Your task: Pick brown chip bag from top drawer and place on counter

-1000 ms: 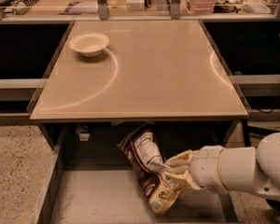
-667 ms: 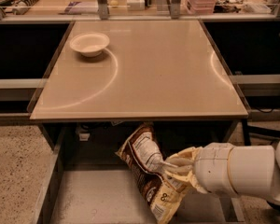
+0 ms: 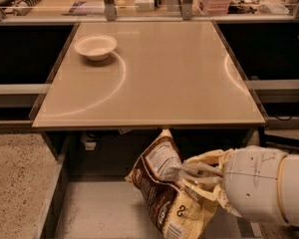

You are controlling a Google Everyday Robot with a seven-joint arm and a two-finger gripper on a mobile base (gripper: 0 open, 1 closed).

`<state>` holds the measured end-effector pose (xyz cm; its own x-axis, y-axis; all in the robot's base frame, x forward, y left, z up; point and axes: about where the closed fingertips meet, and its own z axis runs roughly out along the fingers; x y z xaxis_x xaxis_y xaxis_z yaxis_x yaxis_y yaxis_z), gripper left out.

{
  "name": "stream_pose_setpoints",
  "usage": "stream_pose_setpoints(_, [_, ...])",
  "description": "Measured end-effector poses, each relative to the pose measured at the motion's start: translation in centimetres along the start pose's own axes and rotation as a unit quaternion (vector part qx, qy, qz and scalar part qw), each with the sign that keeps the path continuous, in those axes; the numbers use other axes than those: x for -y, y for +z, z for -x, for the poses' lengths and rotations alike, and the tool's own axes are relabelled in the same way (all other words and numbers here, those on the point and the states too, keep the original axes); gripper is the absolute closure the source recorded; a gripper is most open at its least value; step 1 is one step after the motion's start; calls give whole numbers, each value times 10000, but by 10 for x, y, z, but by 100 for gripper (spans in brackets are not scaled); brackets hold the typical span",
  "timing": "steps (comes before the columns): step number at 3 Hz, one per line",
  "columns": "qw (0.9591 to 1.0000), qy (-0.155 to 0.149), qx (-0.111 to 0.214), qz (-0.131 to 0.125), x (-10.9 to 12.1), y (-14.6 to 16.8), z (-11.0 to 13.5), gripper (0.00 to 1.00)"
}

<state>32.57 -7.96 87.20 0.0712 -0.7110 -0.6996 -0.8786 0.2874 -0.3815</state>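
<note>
1. Two fingers (image 3: pixel 202 169) of the gripper (image 3: pixel 188 175) are pinched shut on the brown chip bag (image 3: pixel 157 183), gripping its crinkled middle from the right.
2. Above and left of the fingers, the bag's dark top corner tilts up toward the front edge of the counter (image 3: pixel 159 78). Below them its cream-yellow end and barcode hang down to the bottom of the view, so it cannot be told whether the bag is clear of the floor beneath.
3. Beneath and left of the fingers lies the flat grey floor of the open top drawer (image 3: pixel 99 210), and the bag sits within the drawer's span.
4. Right of the fingers, the robot's rounded white wrist (image 3: pixel 259 190) fills the lower corner.
5. Far above and left of the fingers, a pale bowl (image 3: pixel 95 46) rests near the counter's back-left corner, well apart from the bag.
6. By this view the grasp is made and the bag looks partly raised. Left to do are lifting it above the counter's edge, carrying it over the beige surface, setting it down and letting go.
</note>
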Motion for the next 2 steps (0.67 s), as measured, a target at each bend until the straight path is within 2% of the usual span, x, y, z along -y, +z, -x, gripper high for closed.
stream_pose_setpoints(1, [9994, -336, -14, -91, 17, -10, 27, 100])
stream_pose_setpoints(2, [9980, -626, -9, -99, 71, 13, 81, 100])
